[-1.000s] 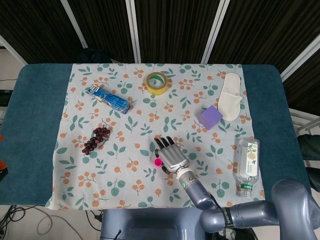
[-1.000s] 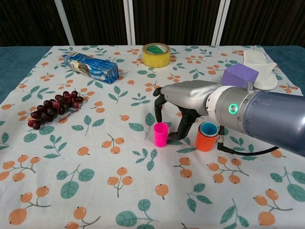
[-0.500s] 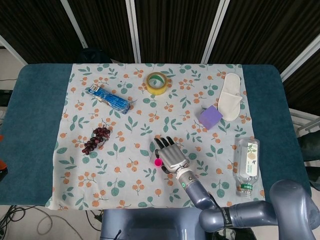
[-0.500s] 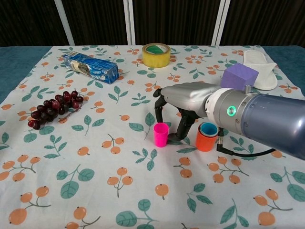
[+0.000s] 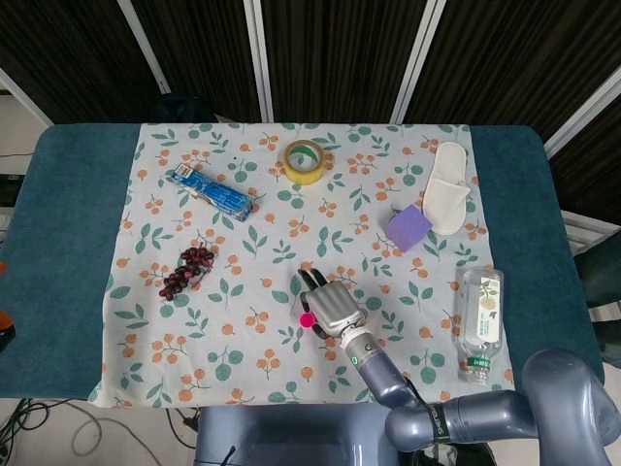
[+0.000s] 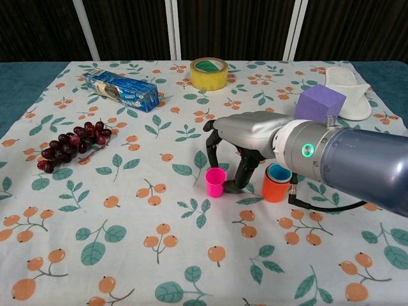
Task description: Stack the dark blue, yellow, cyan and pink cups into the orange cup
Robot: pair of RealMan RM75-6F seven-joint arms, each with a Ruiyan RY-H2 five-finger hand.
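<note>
The pink cup (image 6: 215,182) stands upright on the floral cloth, also seen as a small pink spot, the pink cup (image 5: 307,318), at the hand's left edge in the head view. My right hand (image 6: 245,137) arches over it, fingers (image 6: 212,145) hanging behind the cup and the thumb (image 6: 237,182) down at its right side, close to it or just touching. Nothing is lifted. To the right stands the orange cup (image 6: 275,187) with the cyan cup (image 6: 278,171) nested inside; the head view hides both under my right hand (image 5: 331,309). The left hand shows in neither view.
A yellow tape roll (image 6: 209,72) and a blue snack packet (image 6: 121,90) lie at the back, grapes (image 6: 70,145) to the left. A purple block (image 6: 320,103) and a white slipper (image 6: 347,92) sit at the right. A plastic bottle (image 5: 478,324) lies near the table's right edge.
My right hand has sunk a little and drawn in around the pink cup. The cup sits a touch lower in the chest view; the orange cup has not moved.
</note>
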